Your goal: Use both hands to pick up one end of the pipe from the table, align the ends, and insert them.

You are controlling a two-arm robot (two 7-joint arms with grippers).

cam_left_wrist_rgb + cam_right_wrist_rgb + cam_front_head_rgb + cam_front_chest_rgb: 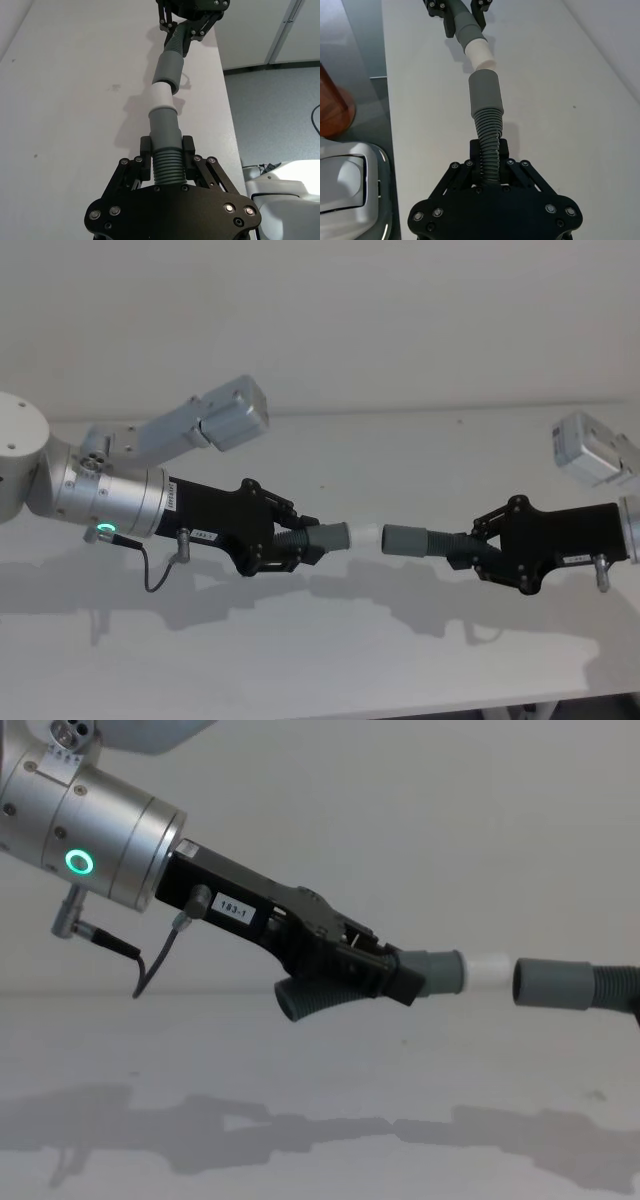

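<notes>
Head view: left hand (292,540) grips the white-tipped pipe piece (322,536), right hand (478,548) clamps the open-cuffed piece (415,540), both above the desk (320,650). Chest view: white tip (490,970) faces the cuff (553,983), just apart.

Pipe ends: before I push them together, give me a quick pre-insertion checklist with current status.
1. Left gripper shut on the white-tipped pipe piece: ok.
2. Right gripper shut on the open-cuff pipe piece: ok.
3. Both pieces lifted off the table: ok, shadows lie below them.
4. White tip facing the open cuff: ok.
5. Axes in line: not ok; in the right wrist view the tip sits slightly off the cuff's line.
6. Tip inside the cuff: not ok, a gap remains.
</notes>
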